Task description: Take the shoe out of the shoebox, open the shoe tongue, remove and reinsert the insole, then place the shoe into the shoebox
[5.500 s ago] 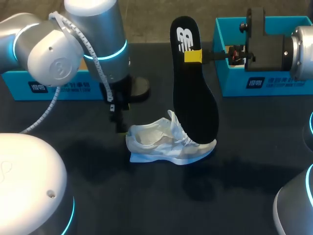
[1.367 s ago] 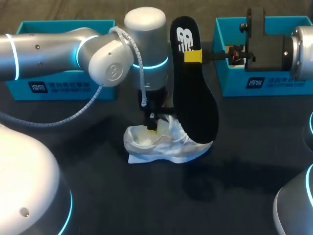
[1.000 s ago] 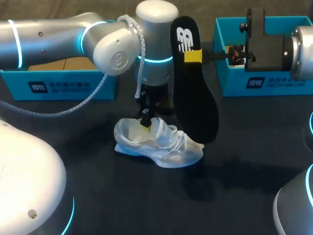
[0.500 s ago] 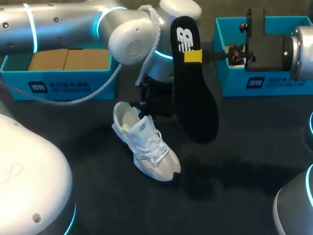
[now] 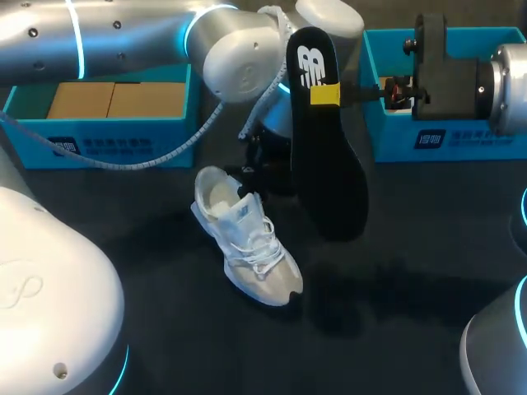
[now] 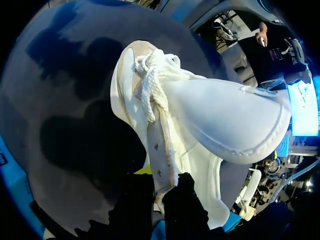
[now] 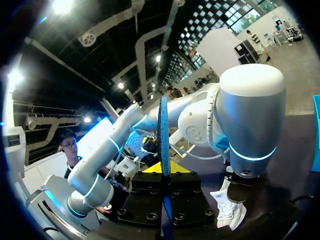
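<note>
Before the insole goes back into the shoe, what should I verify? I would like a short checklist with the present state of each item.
1. Right claw shut on the insole: ok.
2. Left claw pinching the shoe at its opening: ok.
3. Shoe standing sole-down on the table: ok.
4. Insole held upright, apart from the shoe: ok.
5. Opening wide enough for the insole: cannot tell.
</note>
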You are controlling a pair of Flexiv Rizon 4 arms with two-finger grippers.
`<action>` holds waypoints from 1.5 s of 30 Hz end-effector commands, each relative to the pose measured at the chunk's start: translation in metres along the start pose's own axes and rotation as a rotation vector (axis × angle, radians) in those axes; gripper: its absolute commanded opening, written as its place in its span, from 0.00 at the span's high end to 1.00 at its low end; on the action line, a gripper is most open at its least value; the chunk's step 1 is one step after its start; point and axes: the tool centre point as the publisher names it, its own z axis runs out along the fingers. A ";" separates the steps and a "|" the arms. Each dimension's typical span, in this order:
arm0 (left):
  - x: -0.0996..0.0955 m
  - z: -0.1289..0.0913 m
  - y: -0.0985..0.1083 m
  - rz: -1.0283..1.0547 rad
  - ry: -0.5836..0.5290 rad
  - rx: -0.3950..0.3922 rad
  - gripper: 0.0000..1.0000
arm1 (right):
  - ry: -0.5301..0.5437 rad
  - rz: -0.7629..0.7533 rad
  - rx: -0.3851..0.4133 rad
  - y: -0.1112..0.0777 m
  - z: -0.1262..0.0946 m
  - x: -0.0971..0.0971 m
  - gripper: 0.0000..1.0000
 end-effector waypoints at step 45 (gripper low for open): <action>-0.108 -0.026 0.024 0.426 0.025 -0.074 1.00 | -0.002 0.001 -0.002 -0.001 0.002 0.000 1.00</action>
